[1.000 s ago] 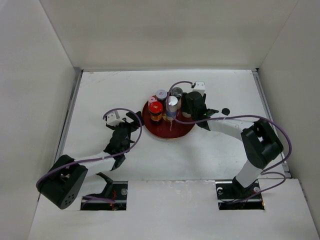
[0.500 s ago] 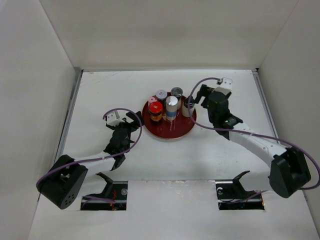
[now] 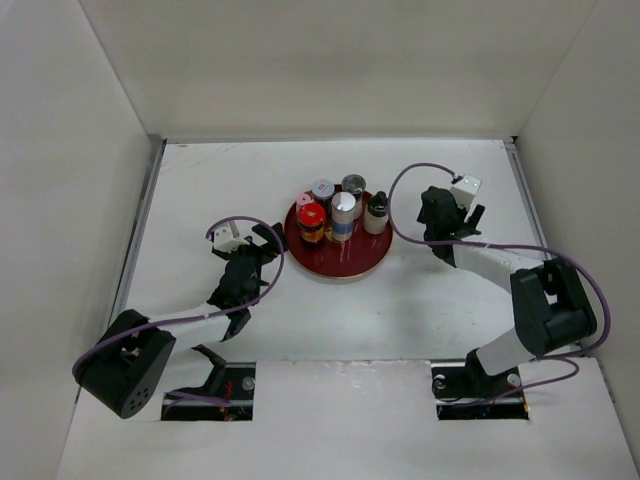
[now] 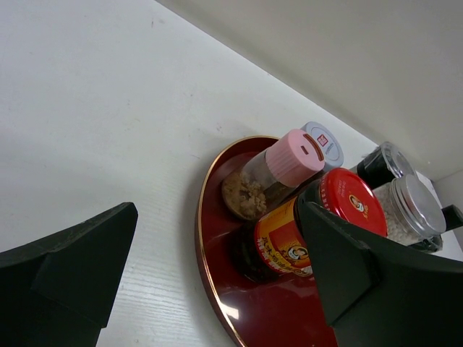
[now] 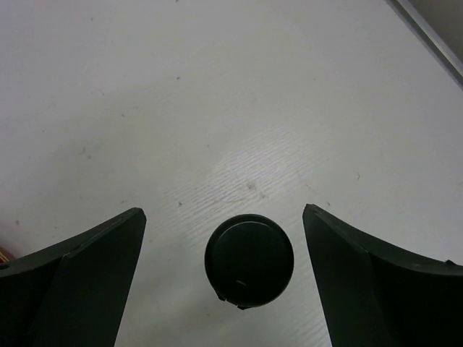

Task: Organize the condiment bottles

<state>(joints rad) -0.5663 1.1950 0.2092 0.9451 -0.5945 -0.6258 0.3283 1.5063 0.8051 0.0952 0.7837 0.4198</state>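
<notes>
1. A round red tray point(image 3: 345, 266) sits in the middle of the white worktop point(image 3: 220, 180). All the little bottles stand up straight on it, close together.
2. At the front left is the red-lidded jar point(image 3: 311, 222). It is dark and has a picture label on its side. Just behind it is the pink-capped shaker point(image 3: 305, 200), with brown crumbs inside.
3. At the back stands the white-lidded jar point(image 3: 322, 189), which has a small red mark on top. The silver-lidded dark bottle point(image 3: 353, 185) is right beside it.
4. In the middle is the tall bottle with a blue band point(image 3: 343, 217) and a shiny lid. It holds white grains.
5. The small dark-capped bottle point(image 3: 377, 213) stands at the right edge of the tray, a little apart from the others.
6. The left gripper point(image 4: 217, 213) is held up at the left side of the tray, just beside the rim. Its fingers are spread wide and hold nothing. It points toward the red-lidded jar.
7. The right gripper point(image 5: 223, 210) is over on the right, away from the tray. Its fingers are spread wide too, and nothing is held.
8. Under the right gripper a black round cap point(image 5: 249, 260) lies flat on the worktop. It sits between the two fingers and touches neither one. From above, the arm hides it.
</notes>
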